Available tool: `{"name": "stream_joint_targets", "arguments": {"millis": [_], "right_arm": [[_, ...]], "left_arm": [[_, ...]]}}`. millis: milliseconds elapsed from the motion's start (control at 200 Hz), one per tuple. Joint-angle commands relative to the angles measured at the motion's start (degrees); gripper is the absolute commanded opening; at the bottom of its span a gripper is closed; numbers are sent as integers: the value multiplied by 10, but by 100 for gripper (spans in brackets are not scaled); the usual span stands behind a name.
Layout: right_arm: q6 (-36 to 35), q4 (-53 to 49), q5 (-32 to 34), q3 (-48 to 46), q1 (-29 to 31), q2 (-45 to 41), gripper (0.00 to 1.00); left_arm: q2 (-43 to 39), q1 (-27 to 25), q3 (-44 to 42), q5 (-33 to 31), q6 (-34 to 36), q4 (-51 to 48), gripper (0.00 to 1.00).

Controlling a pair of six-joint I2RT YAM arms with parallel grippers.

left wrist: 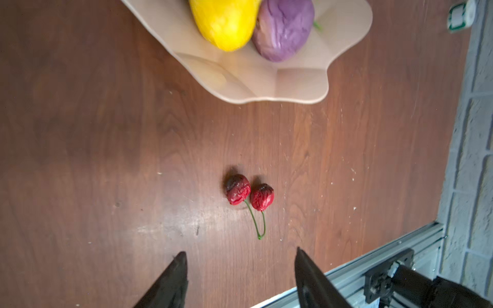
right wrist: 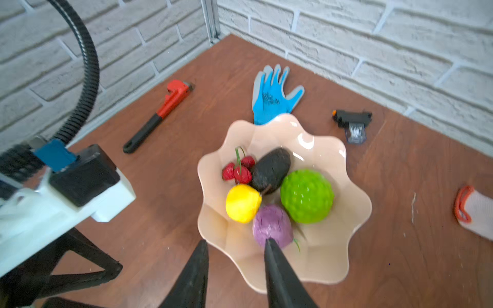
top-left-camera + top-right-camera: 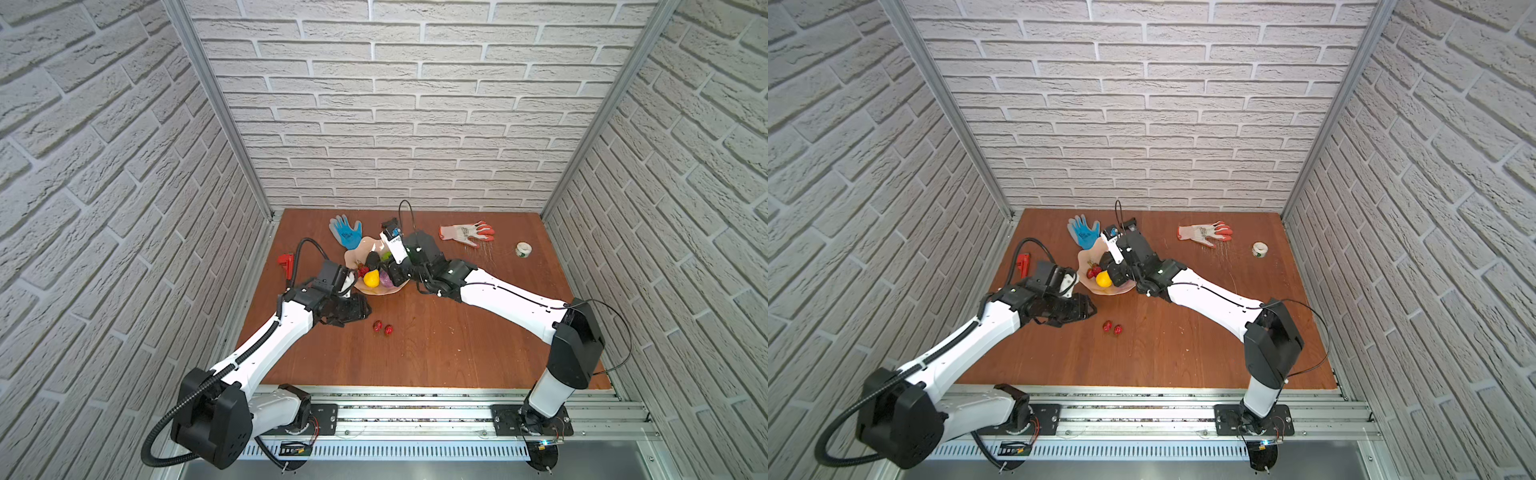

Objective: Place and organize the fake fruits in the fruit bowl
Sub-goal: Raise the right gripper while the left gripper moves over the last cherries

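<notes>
The peach-pink fruit bowl (image 3: 360, 248) (image 2: 333, 256) stands mid-table, left of centre. Inside it lie a dark avocado (image 2: 270, 170), a green knobbly ball (image 2: 306, 196), a yellow fruit (image 2: 242, 202), a purple fruit (image 2: 272, 225) and a few red berries (image 2: 238, 170). Two more red berries (image 3: 383, 328) (image 1: 249, 192), joined by green stems, lie on the table in front of the bowl. My left gripper (image 1: 240, 253) (image 3: 362, 309) hovers open and empty just short of their stems. My right gripper (image 2: 237, 240) is open and empty over the bowl's near rim, beside the purple fruit.
A blue glove (image 3: 345, 232) lies behind the bowl and touches its rim. A white-and-orange glove (image 3: 467, 232) and a tape roll (image 3: 523, 249) are at the back right. A red wrench (image 3: 286, 262) lies by the left wall, and a small black tool (image 2: 352, 122) sits behind the bowl.
</notes>
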Motion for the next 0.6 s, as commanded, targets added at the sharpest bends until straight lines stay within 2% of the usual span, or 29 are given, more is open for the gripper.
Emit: {"name": "stream_joint_targets", "arguments": {"millis": [0,270,435,595], "right_arm": [[31,7,27,-52,-14,-38,34],[35,-15,37,-117,-33,-87,34],[30,-28,36,-140,-43,-104,34],[35,-33,22,-150,-46,-104,33]], "left_arm": [[30,-32,28,-26,1,-4,63],[126,-94,110,-45,-3,-36,58],[132,-103,82,-24,-77,-7,55],[140,-109,58,-48,-123,-3,54]]}}
